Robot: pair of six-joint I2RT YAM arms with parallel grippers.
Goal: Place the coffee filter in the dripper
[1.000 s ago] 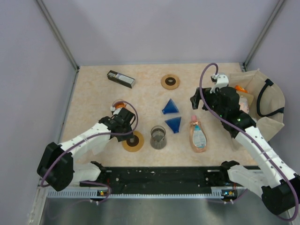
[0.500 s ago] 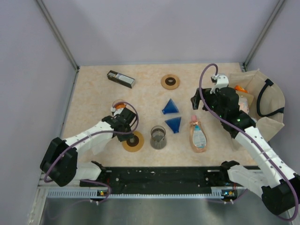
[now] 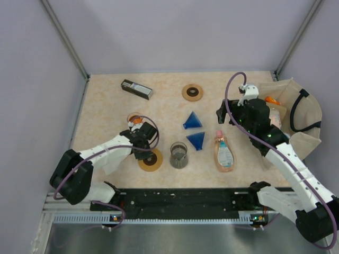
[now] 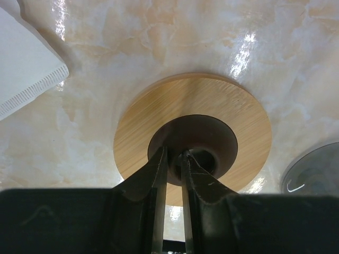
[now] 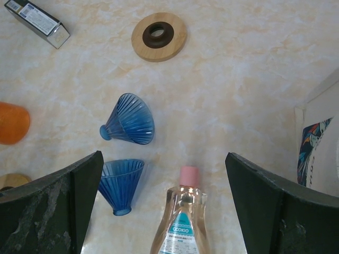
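Left tool down on the near wooden ring, at the front of the table just left of the glass beaker. Fingers drawn to a narrow slit, straddling the inner lip of the ring's dark collar; cannot tell whether they actually pinch it.

Coffee filter: white paper, lying flat on the table to the left of that ring, not touching it, untouched by either tool.

Two blue drippers, both on their sides mid-table: one further back, one nearer, just beside the beaker. Close together, but a strip of table shows between them. No filter in either.

Right tool held above the table, fingers spread wide, nothing between them. Below it a clear bottle with a pink cap lies flat.

Second wooden ring toward the back. Black box at back left. Orange cup just behind the left wrist. Cloth bag at the right edge
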